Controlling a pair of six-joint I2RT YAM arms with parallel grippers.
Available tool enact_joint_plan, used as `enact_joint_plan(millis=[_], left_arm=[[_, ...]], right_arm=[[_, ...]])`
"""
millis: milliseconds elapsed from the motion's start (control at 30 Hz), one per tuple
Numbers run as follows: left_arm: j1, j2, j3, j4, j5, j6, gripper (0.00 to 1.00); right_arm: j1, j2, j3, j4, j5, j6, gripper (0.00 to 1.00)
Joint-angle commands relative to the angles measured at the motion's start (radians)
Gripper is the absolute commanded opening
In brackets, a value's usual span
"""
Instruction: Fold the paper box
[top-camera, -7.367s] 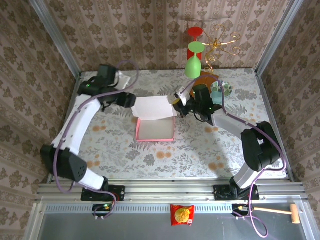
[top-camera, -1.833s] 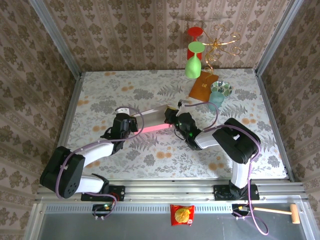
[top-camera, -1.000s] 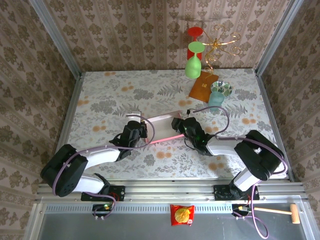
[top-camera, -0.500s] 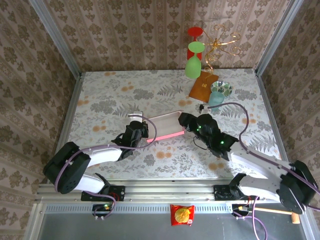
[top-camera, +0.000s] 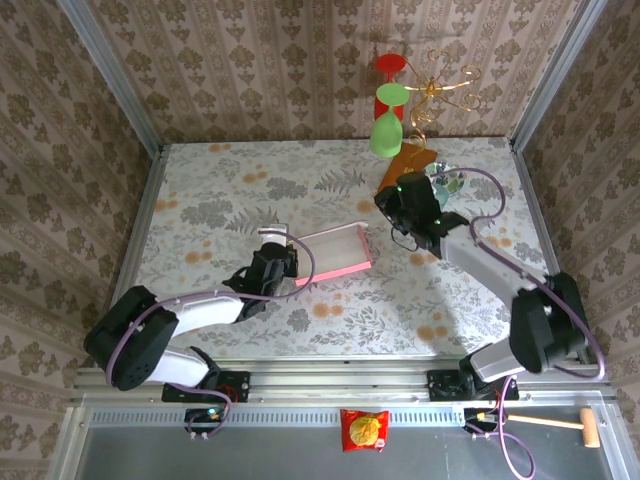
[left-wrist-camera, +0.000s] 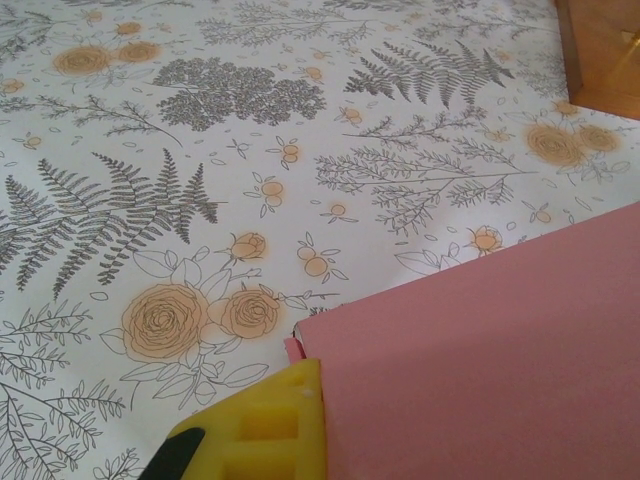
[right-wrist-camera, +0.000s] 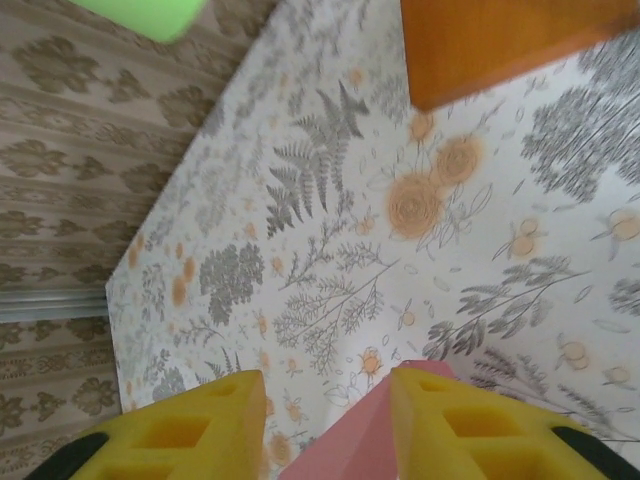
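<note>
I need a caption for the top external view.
Left claw grips one end of the paper box; open right claw hovers nearby.

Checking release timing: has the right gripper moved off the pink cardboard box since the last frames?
Yes. The right gripper left the pink cardboard box and went slightly right, up to the orange-brown flat packet.

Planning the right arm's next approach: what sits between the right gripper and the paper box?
Nothing. The top view shows a bare stretch of floral tablecloth between the right gripper and the near end of the paper box.
</note>
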Motion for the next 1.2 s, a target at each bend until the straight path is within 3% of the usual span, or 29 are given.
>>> enact_joint_plan(millis=[0, 167, 367, 833, 1167], left_arm=[[0.004, -0.025, -0.007, -0.087, 0.067, 0.017, 0.00], [0.027, -0.044, -0.008, -0.083, 0.134, 0.024, 0.00], [0.052, -0.050, -0.002, -0.080, 0.197, 0.012, 0.00], [0.064, -0.037, 0.011, -0.078, 0.218, -0.004, 0.00], [0.072, -0.048, 0.037, -0.077, 0.225, -0.053, 0.00]], right_arm=[[-0.020, 0.075, 0.089, -0.104, -0.130, 0.024, 0.43], [-0.023, 0.170, 0.213, -0.215, -0.203, -0.037, 0.47], [-0.037, 0.202, 0.235, -0.312, -0.282, -0.076, 0.50], [-0.054, 0.240, 0.206, -0.285, -0.433, -0.048, 0.50], [-0.054, 0.188, 0.176, -0.322, -0.457, -0.010, 0.50]])
